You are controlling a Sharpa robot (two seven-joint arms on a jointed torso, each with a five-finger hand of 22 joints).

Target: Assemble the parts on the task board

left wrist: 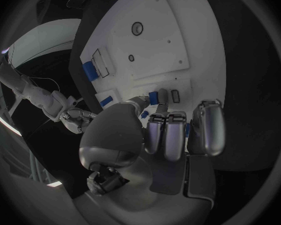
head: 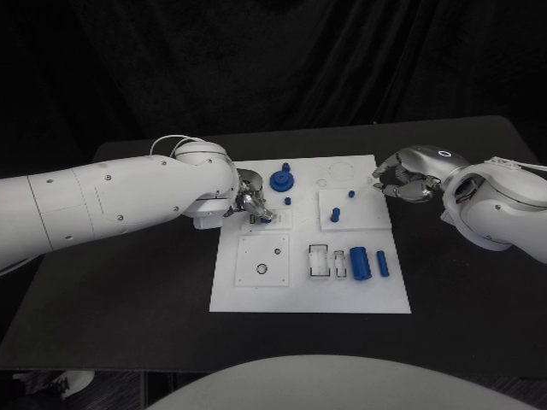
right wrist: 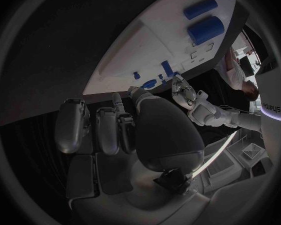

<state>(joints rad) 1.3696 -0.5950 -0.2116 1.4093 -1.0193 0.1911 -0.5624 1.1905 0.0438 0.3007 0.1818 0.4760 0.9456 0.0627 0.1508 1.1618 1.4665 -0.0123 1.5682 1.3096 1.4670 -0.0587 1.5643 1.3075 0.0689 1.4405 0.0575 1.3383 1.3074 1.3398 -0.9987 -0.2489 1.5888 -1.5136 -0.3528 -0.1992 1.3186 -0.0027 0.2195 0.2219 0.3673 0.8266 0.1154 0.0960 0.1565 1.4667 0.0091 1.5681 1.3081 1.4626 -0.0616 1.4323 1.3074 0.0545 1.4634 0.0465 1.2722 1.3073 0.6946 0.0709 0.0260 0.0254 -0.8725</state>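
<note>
The white task board lies mid-table. My left hand hovers over the board's upper left plate and pinches a small blue part between thumb and a finger, right beside a small rectangular slot. My right hand sits at the board's upper right edge, fingers curled in with nothing in them. A blue round knob, a short blue peg and two blue cylinders are on the board. The cylinders also appear in the right wrist view.
A white plate with a round hole lies on the board's lower left. Two narrow white frames stand beside the cylinders. Black table surrounds the board on all sides.
</note>
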